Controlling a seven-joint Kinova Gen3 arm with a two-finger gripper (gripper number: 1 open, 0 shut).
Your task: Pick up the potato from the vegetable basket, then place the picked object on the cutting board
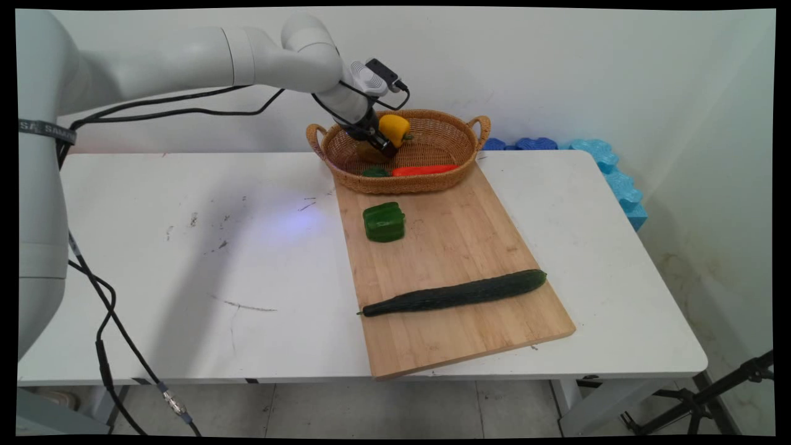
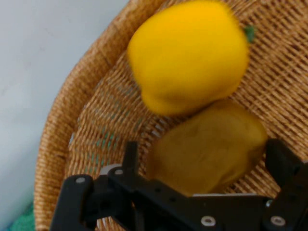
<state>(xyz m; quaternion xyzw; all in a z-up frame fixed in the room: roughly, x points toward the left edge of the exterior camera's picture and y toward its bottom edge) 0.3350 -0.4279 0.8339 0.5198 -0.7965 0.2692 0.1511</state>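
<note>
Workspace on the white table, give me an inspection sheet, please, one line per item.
Surface: white table, scuffed; wooden cutting board on its right half.
Things: wicker basket holds yellow pepper, brown potato-like item, red-orange vegetable and something green.
Clutter: green pepper and cucumber on the board.
Gripper: inside the basket, open, fingers either side of the brown item.
Cables: black, hanging off the arm.
Surroundings: white wall, blue foam pieces.

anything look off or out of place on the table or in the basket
Nothing looks spilled or broken. The cutting board lies askew, its near corner overhanging the table edge. The cucumber and green pepper rest on it. The tool straddles a brownish potato in the basket.
</note>
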